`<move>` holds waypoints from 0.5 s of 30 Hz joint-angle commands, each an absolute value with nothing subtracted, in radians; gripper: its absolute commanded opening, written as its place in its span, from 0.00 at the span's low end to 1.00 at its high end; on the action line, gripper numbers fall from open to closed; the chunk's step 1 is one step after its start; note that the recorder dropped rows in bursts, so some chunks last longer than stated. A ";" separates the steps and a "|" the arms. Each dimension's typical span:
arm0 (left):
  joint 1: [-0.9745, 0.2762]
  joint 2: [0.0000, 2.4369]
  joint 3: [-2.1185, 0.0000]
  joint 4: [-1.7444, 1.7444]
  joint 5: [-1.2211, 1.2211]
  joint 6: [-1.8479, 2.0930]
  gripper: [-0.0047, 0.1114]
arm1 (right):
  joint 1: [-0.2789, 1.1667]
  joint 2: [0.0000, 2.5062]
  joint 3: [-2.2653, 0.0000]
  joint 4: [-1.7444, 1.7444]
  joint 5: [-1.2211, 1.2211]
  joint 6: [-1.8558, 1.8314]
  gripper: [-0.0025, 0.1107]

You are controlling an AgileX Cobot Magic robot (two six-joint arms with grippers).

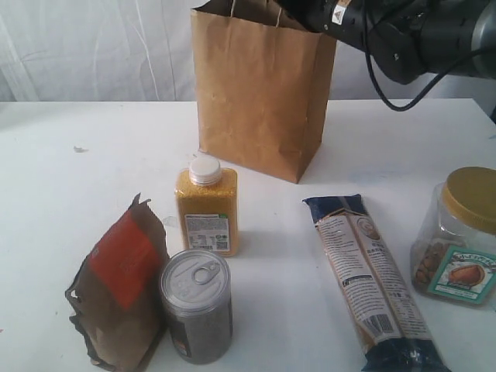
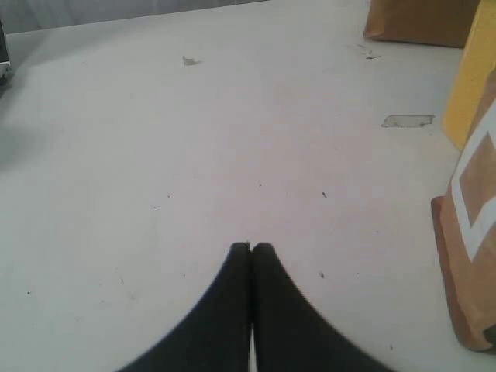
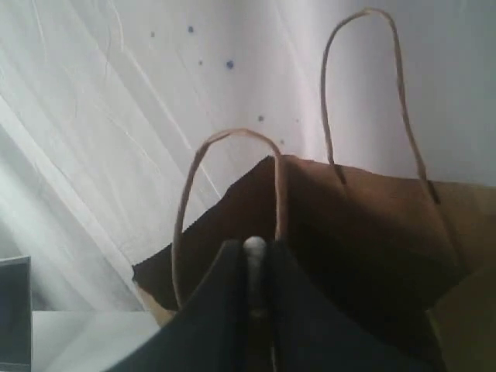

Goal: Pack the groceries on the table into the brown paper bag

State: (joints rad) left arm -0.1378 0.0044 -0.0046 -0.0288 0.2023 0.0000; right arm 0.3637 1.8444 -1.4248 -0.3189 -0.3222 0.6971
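The brown paper bag (image 1: 260, 93) stands upright at the back of the table (image 1: 77, 201). My right gripper (image 3: 254, 248) hangs at its open mouth between the handles, shut on the bag's edge. Near the front stand the yellow-grain bottle (image 1: 207, 205), the silver can (image 1: 197, 306) and the orange-labelled pouch (image 1: 120, 291). The pasta packet (image 1: 372, 283) lies flat to the right, next to the gold-lidded jar (image 1: 461, 236). My left gripper (image 2: 251, 246) is shut and empty over bare tabletop, with the pouch (image 2: 473, 256) off to one side.
My right arm (image 1: 403, 31) reaches in from the upper right above the bag. White curtains hang behind the table. A small scuff (image 1: 80, 149) marks the tabletop at left. The bag's thin handles (image 3: 225, 178) stand up around my right fingers.
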 commanded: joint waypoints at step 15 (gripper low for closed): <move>-0.144 0.000 0.000 -0.029 0.201 0.000 0.04 | 0.356 1.780 -1.434 -0.315 -0.335 0.903 0.03</move>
State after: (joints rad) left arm -0.1378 0.0044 -0.0046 -0.0288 0.2023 0.0000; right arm 0.3550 1.8120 -1.4255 -0.2918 -0.3313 0.8902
